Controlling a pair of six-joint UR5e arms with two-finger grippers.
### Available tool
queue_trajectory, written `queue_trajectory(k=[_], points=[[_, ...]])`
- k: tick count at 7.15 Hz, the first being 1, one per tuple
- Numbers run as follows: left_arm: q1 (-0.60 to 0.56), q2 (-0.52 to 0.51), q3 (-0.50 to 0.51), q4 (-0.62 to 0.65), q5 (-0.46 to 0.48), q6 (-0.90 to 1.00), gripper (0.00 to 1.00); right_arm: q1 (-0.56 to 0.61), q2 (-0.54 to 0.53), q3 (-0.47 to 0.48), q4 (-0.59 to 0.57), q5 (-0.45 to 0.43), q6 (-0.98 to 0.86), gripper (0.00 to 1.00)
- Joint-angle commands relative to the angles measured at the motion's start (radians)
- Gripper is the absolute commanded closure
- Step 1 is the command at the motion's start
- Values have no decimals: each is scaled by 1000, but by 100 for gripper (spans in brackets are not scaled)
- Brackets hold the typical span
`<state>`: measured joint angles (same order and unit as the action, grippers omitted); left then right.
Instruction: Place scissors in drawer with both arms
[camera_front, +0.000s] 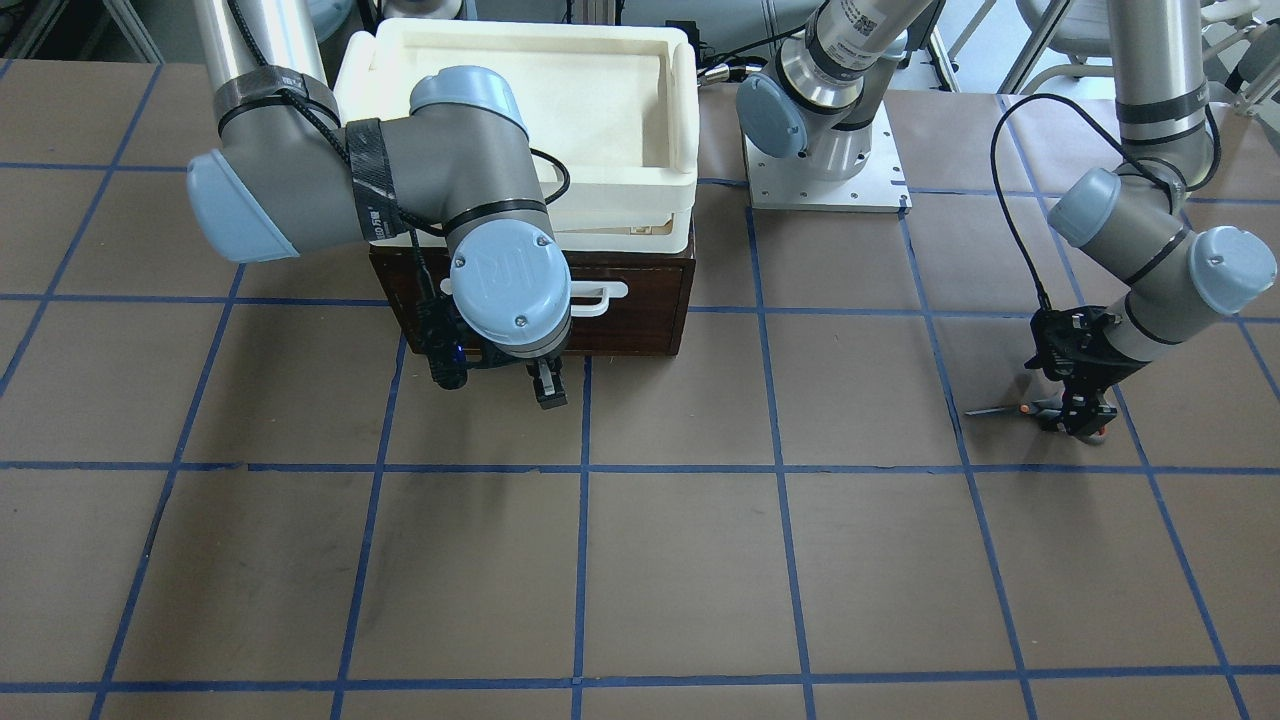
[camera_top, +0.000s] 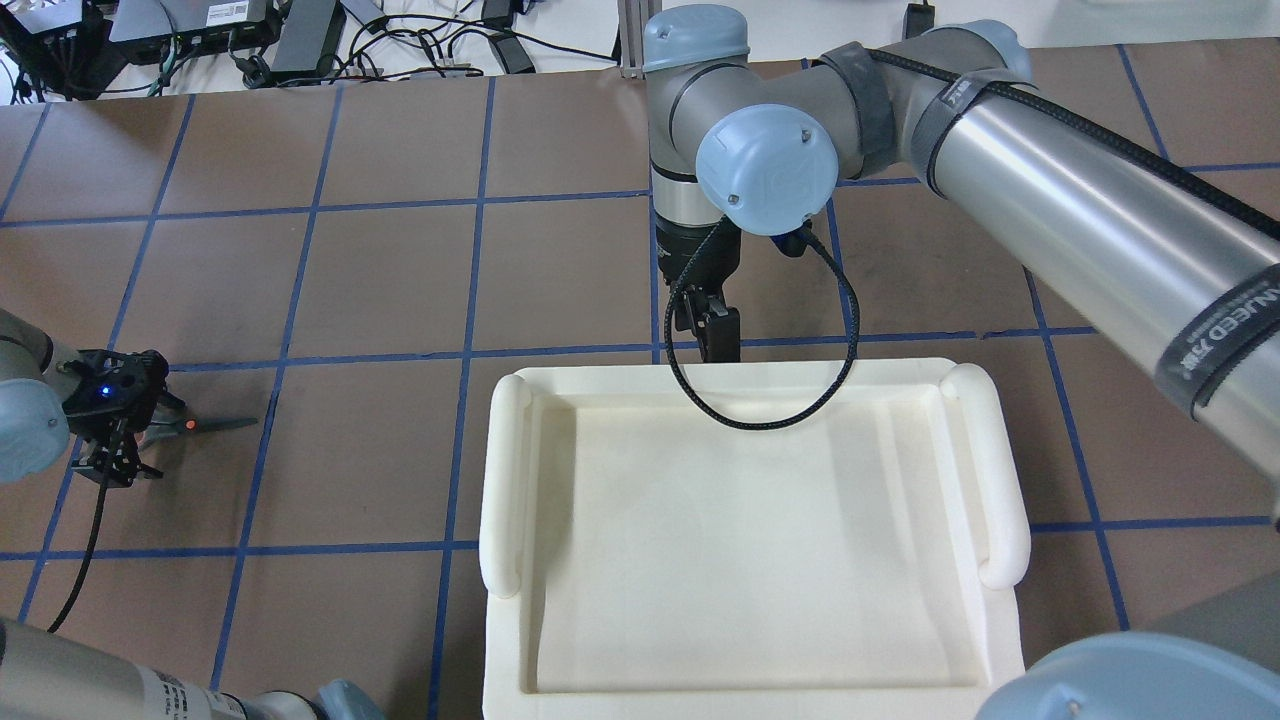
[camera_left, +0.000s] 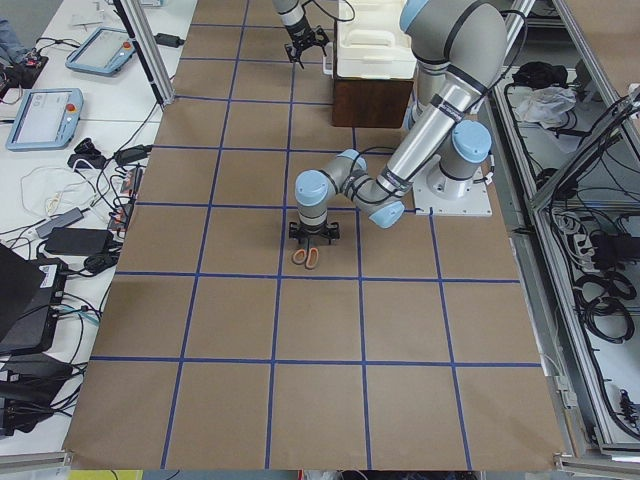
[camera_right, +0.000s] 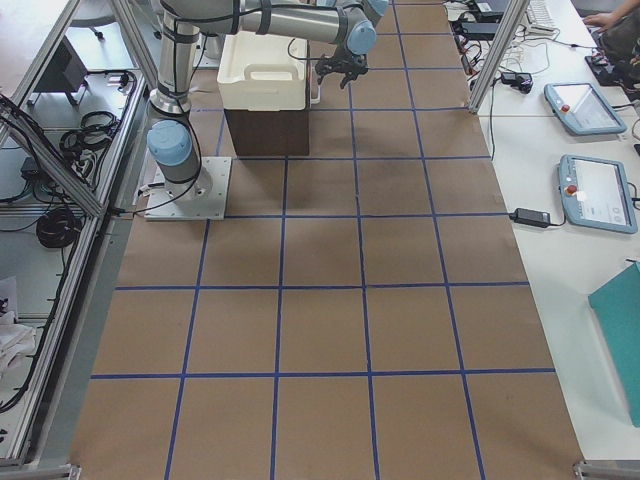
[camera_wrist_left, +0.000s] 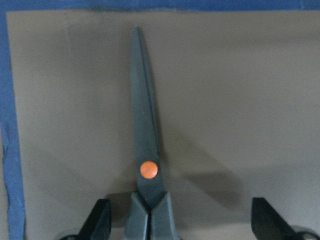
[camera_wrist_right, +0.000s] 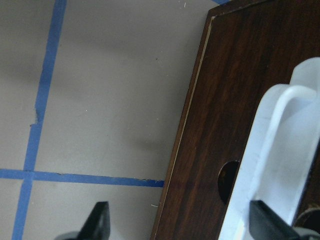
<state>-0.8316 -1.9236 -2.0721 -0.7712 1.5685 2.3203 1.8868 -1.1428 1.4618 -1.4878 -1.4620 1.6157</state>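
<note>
The scissors (camera_front: 1005, 409) lie flat on the brown table, blades shut, and also show in the overhead view (camera_top: 205, 425). My left gripper (camera_front: 1077, 422) is low over their handles. In the left wrist view the gripper (camera_wrist_left: 185, 222) is open, its fingers (camera_wrist_left: 100, 222) either side of the handle end near the orange pivot (camera_wrist_left: 148, 170). The dark brown drawer (camera_front: 640, 320) with its white bar handle (camera_front: 600, 298) is shut. My right gripper (camera_front: 546, 388) hangs open and empty just before the drawer front (camera_wrist_right: 235, 100), next to the handle (camera_wrist_right: 280, 150).
A cream-white foam tray (camera_top: 510, 470) sits on top of the drawer cabinet. The left arm's white base plate (camera_front: 825, 185) stands beside the cabinet. Blue tape lines grid the brown table (camera_front: 680, 560).
</note>
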Motion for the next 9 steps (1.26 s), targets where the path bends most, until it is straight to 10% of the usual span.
queue_trajectory(k=[1, 4, 9], points=[[2, -2, 1, 3, -4, 2, 14, 0, 0, 2, 14, 14, 29, 0], [0, -3, 1, 10, -5, 2, 27, 0, 18, 2, 12, 22, 29, 0], [0, -3, 3, 16, -25, 10, 83, 0, 23, 6, 8, 20, 13, 0]])
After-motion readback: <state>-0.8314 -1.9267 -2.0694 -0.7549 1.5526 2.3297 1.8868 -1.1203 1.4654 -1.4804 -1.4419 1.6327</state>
